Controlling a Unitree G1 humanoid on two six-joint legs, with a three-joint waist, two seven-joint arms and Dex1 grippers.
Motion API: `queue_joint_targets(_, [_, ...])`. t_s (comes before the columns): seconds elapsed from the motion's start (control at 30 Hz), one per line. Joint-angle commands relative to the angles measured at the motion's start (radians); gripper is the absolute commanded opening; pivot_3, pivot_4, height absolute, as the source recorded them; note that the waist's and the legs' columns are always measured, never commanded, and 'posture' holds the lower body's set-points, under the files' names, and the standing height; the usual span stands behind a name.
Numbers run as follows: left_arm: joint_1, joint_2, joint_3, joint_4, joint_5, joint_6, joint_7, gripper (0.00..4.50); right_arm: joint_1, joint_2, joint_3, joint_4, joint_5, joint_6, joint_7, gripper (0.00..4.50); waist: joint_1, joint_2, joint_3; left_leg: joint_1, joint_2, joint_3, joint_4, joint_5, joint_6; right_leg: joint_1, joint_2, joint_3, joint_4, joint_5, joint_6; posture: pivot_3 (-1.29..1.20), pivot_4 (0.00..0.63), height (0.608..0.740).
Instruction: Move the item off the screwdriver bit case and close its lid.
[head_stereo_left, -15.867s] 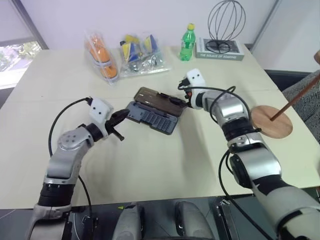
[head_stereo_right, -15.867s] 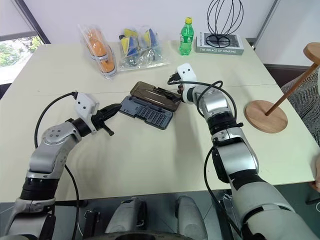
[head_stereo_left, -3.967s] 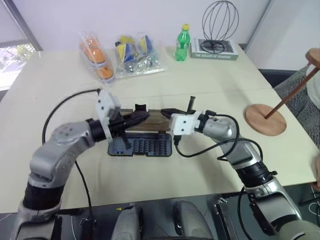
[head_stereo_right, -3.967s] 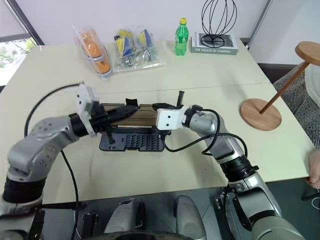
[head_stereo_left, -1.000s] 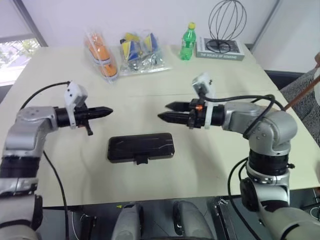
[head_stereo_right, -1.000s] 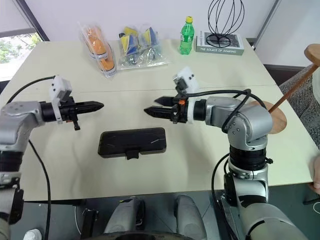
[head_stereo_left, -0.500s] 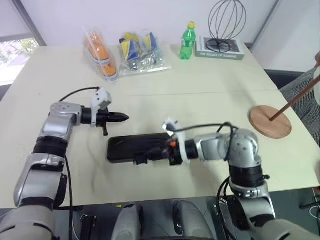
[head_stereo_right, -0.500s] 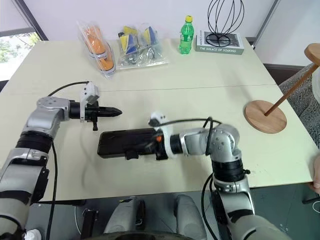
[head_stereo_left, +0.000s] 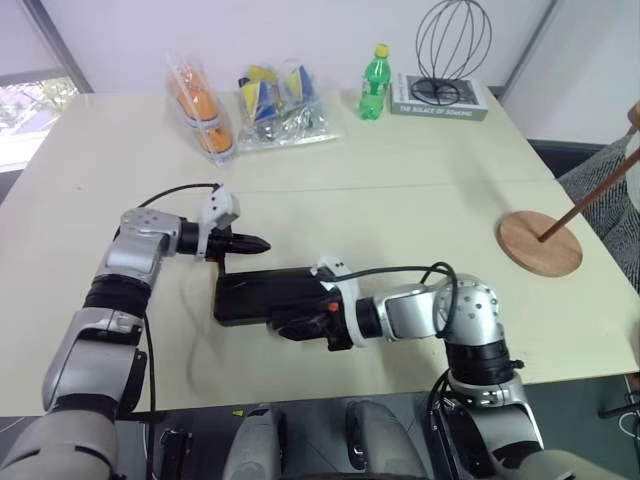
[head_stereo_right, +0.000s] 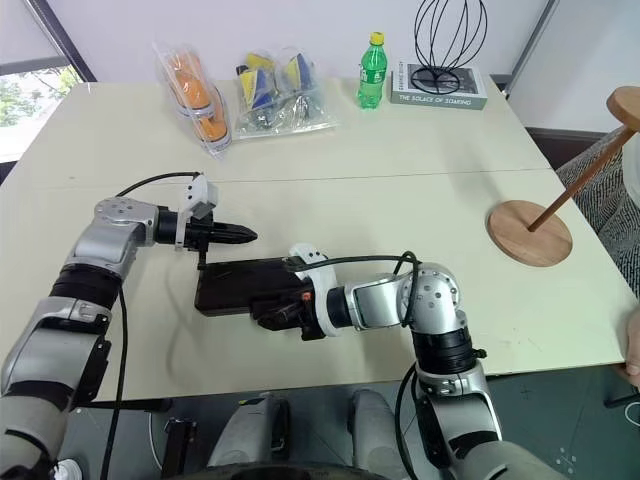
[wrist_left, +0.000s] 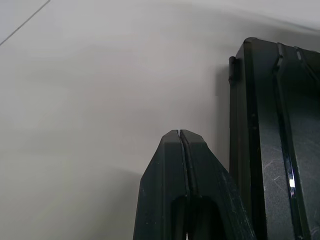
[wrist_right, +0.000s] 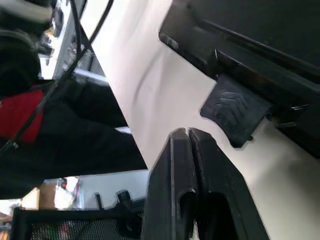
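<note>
Case: I see the screwdriver bit case (head_stereo_left: 265, 296) mid-tabletop (head_stereo_left: 420, 190), lid (head_stereo_right: 250, 280) down.
Stand: wooden stand (head_stereo_left: 541, 243) at 3 o'clock, well apart.
Left hand (head_stereo_left: 258, 243): pinched empty, 11 o'clock corner.
Right hand (head_stereo_right: 270, 312): pinched empty, by latch (wrist_right: 235, 114).

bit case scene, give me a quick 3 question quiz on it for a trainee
1. True or false: the lid of the screwdriver bit case lies flat and closed.
2. Where is the wooden stand? A) on the case B) on the table, far to the robot's right C) in a gripper
3. Which gripper sits at the case's front edge by the black latch?

Key
1. True
2. B
3. The right gripper, fingers shut; the left gripper, also shut, is at the case's far corner.
</note>
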Motion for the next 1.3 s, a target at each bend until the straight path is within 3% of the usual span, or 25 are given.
queue_joint_targets(0.03, [0.01,0.001,0.008,-0.034,0.002,-0.015,-0.004,0.0,-0.032,0.018,-0.021,-0.004,0.018,0.007,-0.021,0.05,0.0,0.0,0.0,0.0,0.0,0.0,0.0,0.0,0.0,0.0,0.0,0.0,0.0,0.0,0.0,0.0,0.15,0.74])
queue_joint_targets(0.43, [0.06,0.003,0.019,-0.114,-0.013,0.017,0.003,0.0,-0.034,0.019,0.015,-0.009,-0.108,0.006,0.003,0.05,0.0,0.0,0.0,0.0,0.0,0.0,0.0,0.0,0.0,0.0,0.0,0.0,0.0,0.0,0.0,0.0,0.15,0.74])
queue_joint_targets(0.63, [0.091,0.005,-0.003,-0.158,-0.002,0.005,-0.018,0.0,-0.021,-0.047,0.137,-0.068,-0.262,-0.073,0.071,0.05,-0.001,0.0,0.0,0.0,0.0,0.0,0.0,0.0,0.0,-0.001,0.0,0.0,0.0,0.0,0.0,0.0,0.15,0.74])
queue_joint_targets(1.03, [0.109,-0.008,-0.039,-0.159,0.03,-0.052,-0.029,0.0,-0.022,0.017,0.136,-0.174,-0.36,-0.067,0.122,0.05,-0.001,0.0,0.0,0.0,0.0,-0.001,0.0,0.0,0.0,-0.001,0.001,0.0,0.001,0.0,0.0,0.0,0.15,0.74])
queue_joint_targets(1.3, [0.096,-0.022,-0.047,-0.129,0.043,-0.082,-0.025,0.0,-0.036,0.005,0.189,-0.286,-0.429,-0.064,0.134,0.05,0.0,0.0,0.0,0.0,0.0,-0.001,0.0,0.0,0.0,0.0,0.0,0.0,0.001,0.0,0.0,0.0,0.15,0.74])
